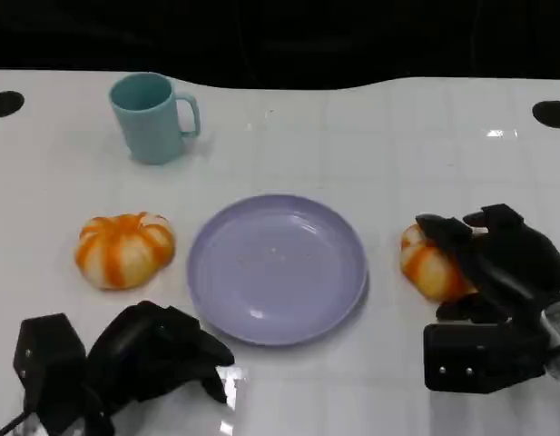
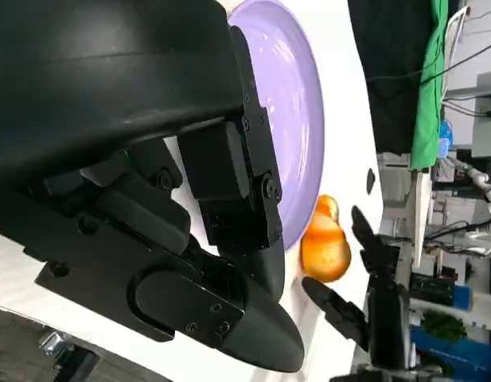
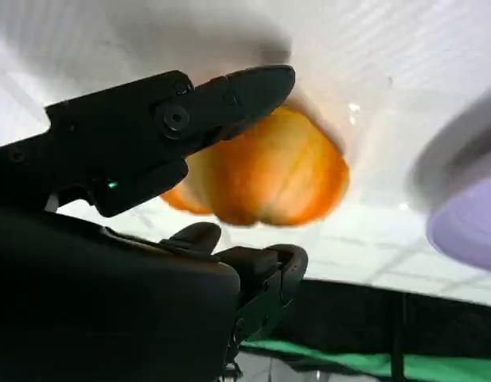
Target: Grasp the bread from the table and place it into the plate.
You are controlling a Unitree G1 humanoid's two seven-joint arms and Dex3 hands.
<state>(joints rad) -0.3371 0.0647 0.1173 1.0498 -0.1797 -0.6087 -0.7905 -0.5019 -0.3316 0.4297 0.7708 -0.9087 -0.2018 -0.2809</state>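
The bread [image 1: 427, 263] you are after sits at the right of the head view, just beside the purple plate [image 1: 276, 269], with a little bare table between them. Your right hand [image 1: 493, 259] is around it: one finger lies over the top of the loaf and others curl in from the near side, as the right wrist view shows, but you cannot tell from these pictures whether the fingers press on the crust or just frame it. Before lifting, close until the finger over the top and those below both bear on the loaf, since its rounded, ribbed surface could roll out of a loose hold. Then raise it straight and carry it left to the middle of the plate, not the rim.

A second bread [image 1: 124, 249] lies at the left of the plate, untouched. Your left hand [image 1: 157, 354] rests low at the lower left, holding nothing, fingers loosely bent; keep it there. The teal mug [image 1: 153, 116] stands at the upper left, well apart.
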